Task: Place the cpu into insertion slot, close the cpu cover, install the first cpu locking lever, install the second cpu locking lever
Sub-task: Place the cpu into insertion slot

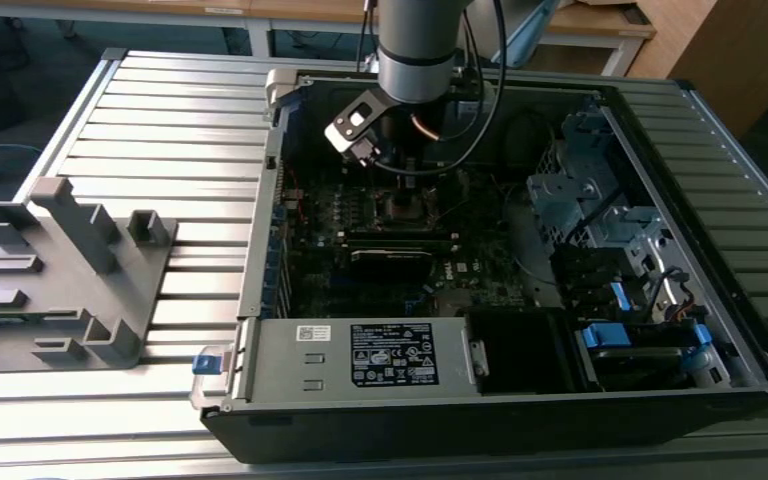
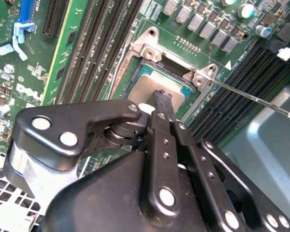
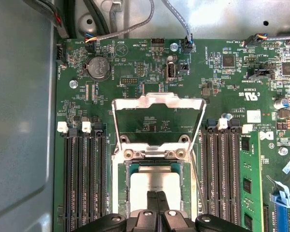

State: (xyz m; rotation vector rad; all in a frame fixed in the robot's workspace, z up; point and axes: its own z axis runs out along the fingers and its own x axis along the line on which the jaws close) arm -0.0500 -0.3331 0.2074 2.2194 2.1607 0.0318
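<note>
The cpu (image 3: 152, 182) (image 2: 157, 83), a flat silver square, lies in the insertion slot (image 3: 120, 193) (image 1: 404, 208) on the green motherboard. My gripper (image 3: 157, 202) (image 2: 159, 99) is directly over the chip with its two black fingers pressed together, tips at or just above the metal top; I cannot tell if they touch it. The cpu cover (image 3: 158, 102), a thin silver frame, stands swung open behind the slot. A thin locking lever (image 2: 251, 98) (image 3: 196, 181) sticks out unlatched beside the slot.
Black memory slots (image 3: 84, 183) flank the slot on both sides. Cables (image 3: 135, 26) run along the case wall behind the board. In the exterior view the open computer case (image 1: 277, 180) lies on a slatted table, with a grey fixture (image 1: 64, 270) at that view's left.
</note>
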